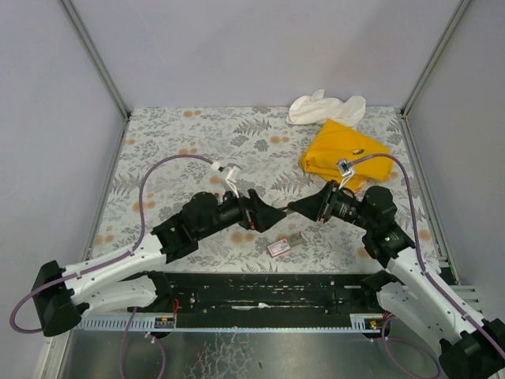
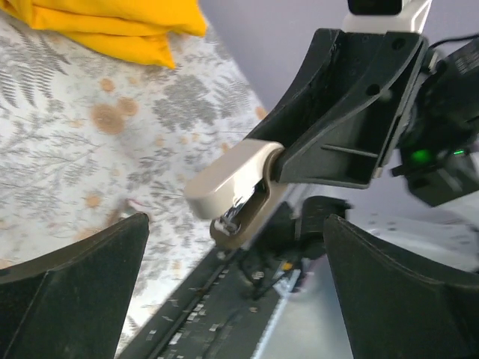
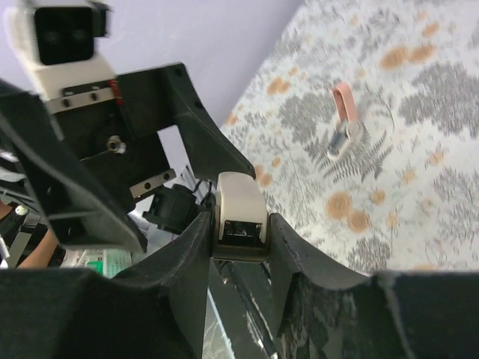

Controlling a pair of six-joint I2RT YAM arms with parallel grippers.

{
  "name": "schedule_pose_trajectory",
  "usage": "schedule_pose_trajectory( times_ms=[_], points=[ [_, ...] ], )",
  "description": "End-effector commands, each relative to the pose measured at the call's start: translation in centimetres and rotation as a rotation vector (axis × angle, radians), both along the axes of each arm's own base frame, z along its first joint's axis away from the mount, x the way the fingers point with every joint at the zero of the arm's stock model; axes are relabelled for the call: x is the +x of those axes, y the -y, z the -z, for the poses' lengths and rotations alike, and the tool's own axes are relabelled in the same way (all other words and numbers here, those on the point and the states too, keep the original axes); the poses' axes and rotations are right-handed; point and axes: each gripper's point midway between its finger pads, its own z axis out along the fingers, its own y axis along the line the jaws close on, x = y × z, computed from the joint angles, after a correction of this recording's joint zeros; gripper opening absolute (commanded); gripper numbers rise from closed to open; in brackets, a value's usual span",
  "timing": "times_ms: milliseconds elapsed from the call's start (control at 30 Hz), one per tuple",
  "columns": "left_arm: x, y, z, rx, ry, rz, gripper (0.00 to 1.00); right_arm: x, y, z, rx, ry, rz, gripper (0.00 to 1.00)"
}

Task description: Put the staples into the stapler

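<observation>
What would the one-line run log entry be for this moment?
right end effector: gripping stapler | left end effector: open, facing stapler | staples: on table

Cream stapler [image 2: 232, 183]: off the surface, clamped in right pincer [image 3: 239, 243], free end toward nine o'clock. Pink staples [image 1: 277, 248] box: flat at its six o'clock, tan piece [image 1: 295, 239] just beside.

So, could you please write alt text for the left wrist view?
A beige stapler juts from the right gripper, which is clamped on one end. The left gripper stands wide open in the foreground, above a floral tablecloth with a yellow cloth at top left.
</observation>
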Motion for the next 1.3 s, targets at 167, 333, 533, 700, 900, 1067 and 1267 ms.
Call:
schedule_pose_trajectory(
  times_ms=[167,333,533,700,900,1067,1267],
  points=[
    [-3.1,-1.0,-5.4,-0.356,-0.115,0.135,0.99,-2.1,0.2,-8.0,0.175,0.346,-0.053,0.00],
    [-4.8,-0.7,-7.1,-0.418,-0.074,0.243,0.90,-3.0,0.1,-9.0,0.227,0.364,-0.088,0.00],
    [-5.3,-0.3,-8.1,-0.449,-0.055,0.288,0.73,-3.8,-0.1,-9.4,0.247,0.363,-0.134,0.00],
    [-4.7,-0.1,-7.8,-0.446,-0.060,0.267,0.64,-4.2,-0.2,-9.7,0.257,0.364,-0.156,0.00],
    [-4.6,0.3,-7.7,-0.444,-0.050,0.280,0.47,-4.3,-0.4,-9.4,0.257,0.345,-0.181,0.00],
    [-4.7,0.6,-7.4,-0.454,-0.054,0.294,0.38,-4.3,-0.4,-9.0,0.260,0.332,-0.179,0.00],
    [-4.7,0.8,-7.3,-0.462,-0.060,0.307,0.37,-4.2,-0.4,-8.7,0.255,0.323,-0.175,0.00]
  ],
)
